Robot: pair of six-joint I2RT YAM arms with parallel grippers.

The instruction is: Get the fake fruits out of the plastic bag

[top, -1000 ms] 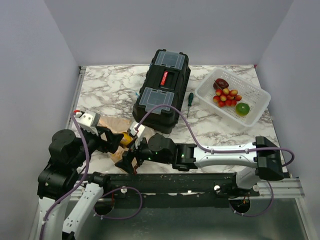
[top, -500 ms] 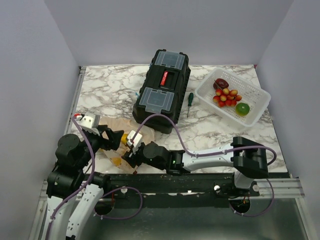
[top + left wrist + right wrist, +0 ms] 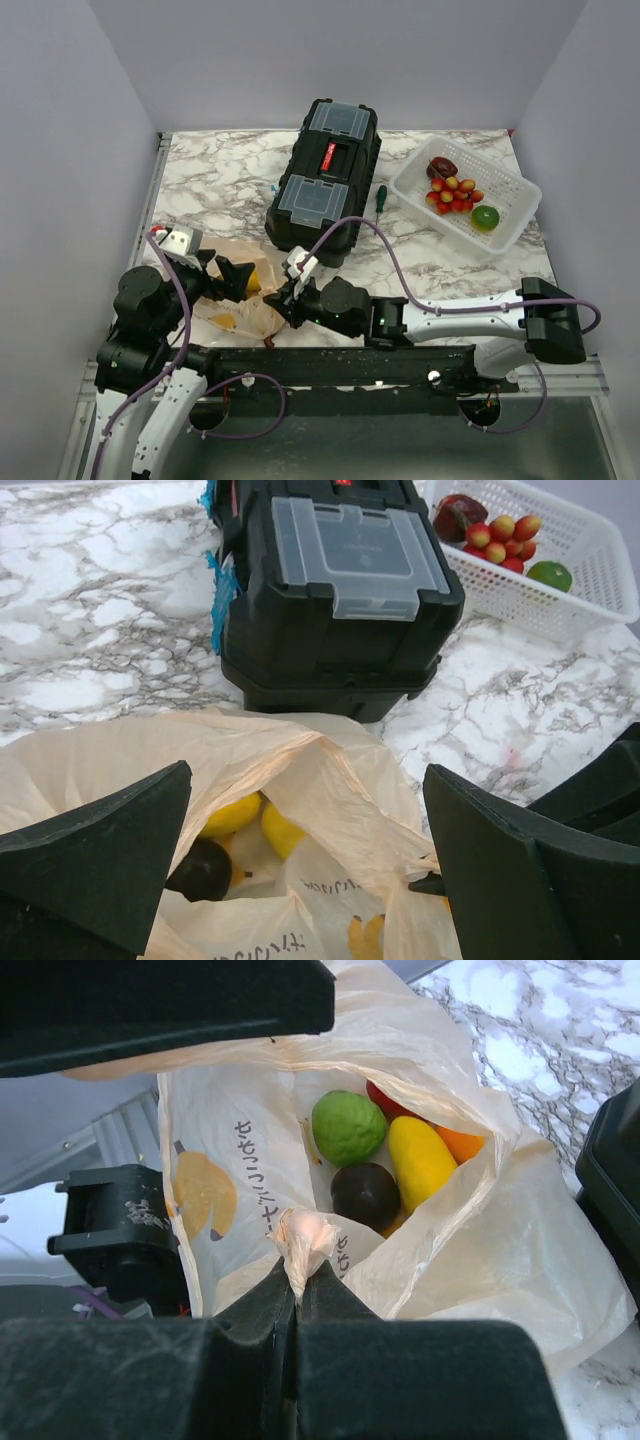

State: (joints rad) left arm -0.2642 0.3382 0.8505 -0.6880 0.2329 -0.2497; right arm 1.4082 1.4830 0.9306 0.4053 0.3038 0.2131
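Note:
The plastic bag lies crumpled at the table's near left edge, its mouth open. In the right wrist view my right gripper is shut on a pinched fold of the plastic bag. Inside lie fake fruits: a green one, a yellow one, a dark one, and orange and red ones behind. My left gripper stands open astride the bag's mouth, gripping nothing, over yellow fruits and a dark one. In the top view the left gripper and right gripper face each other across the bag.
A black toolbox stands just behind the bag. A green-handled screwdriver lies to its right. A white lattice basket at the back right holds a dark purple fruit, a grape cluster and a green fruit.
My right gripper has closed on the bag's edge and drawn it to the right, spreading the bag. My left gripper's jaws have opened wider.

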